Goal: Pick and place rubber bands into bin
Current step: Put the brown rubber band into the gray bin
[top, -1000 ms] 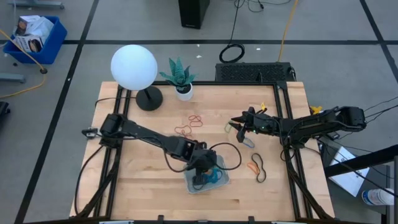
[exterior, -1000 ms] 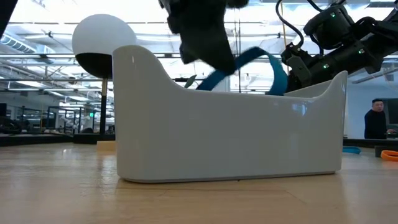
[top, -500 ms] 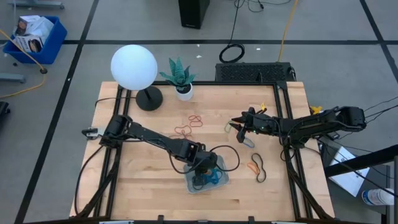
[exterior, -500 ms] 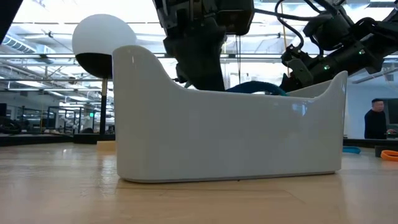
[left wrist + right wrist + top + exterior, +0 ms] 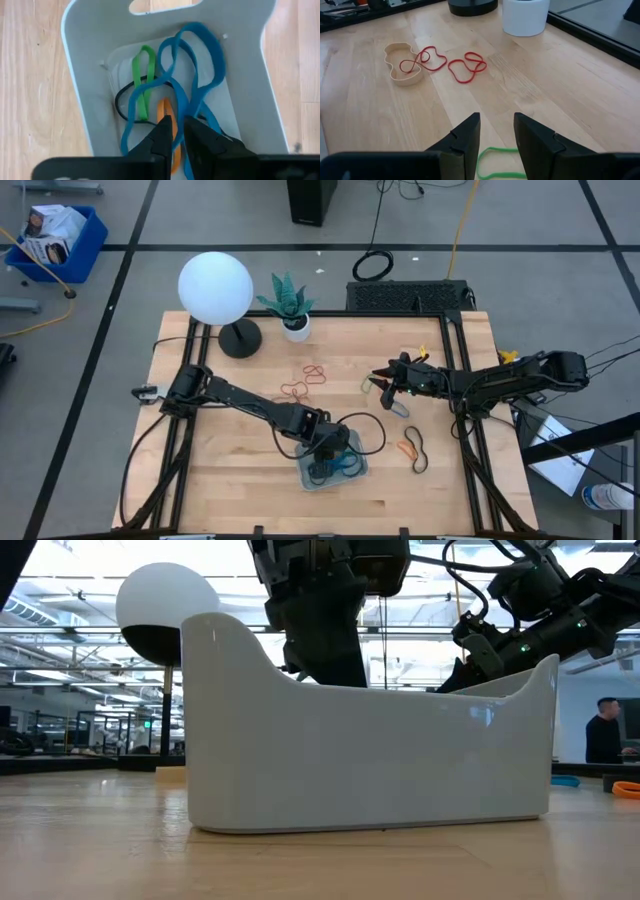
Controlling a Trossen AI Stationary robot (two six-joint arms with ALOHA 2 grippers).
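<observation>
Two arms over one wooden table [image 5: 230, 480]. Lamp [image 5: 215, 288] and potted plant [image 5: 288, 302] stand at upper left of the high view.

Bin [image 5: 352, 473]: lower centre of the high view, partly covered by the left arm; in the low view its near wall [image 5: 370, 755] hides all contents. Left wrist view shows inside: large blue bands [image 5: 200, 65], a green band [image 5: 144, 82], an orange band [image 5: 167, 130] and a black band [image 5: 122, 97], tangled, ends cut off behind the fingers.

Left gripper [image 5: 179, 131]: down in the bin, fingers nearly closed with a narrow gap over the blue and orange bands; whether it pinches any of them cannot be told. Half a second ago a blue loop showed above the bin wall in the low view; now none rises above it.

Right gripper [image 5: 496, 131]: centre right of the high view, unmoved, fingers apart, empty, above a green band [image 5: 497, 162] that is partly hidden.

Loose bands: two red [image 5: 467, 65] and one tan [image 5: 400, 67] at table centre; orange [image 5: 406, 448] and black [image 5: 418, 450] at lower right, small and hard to make out.
</observation>
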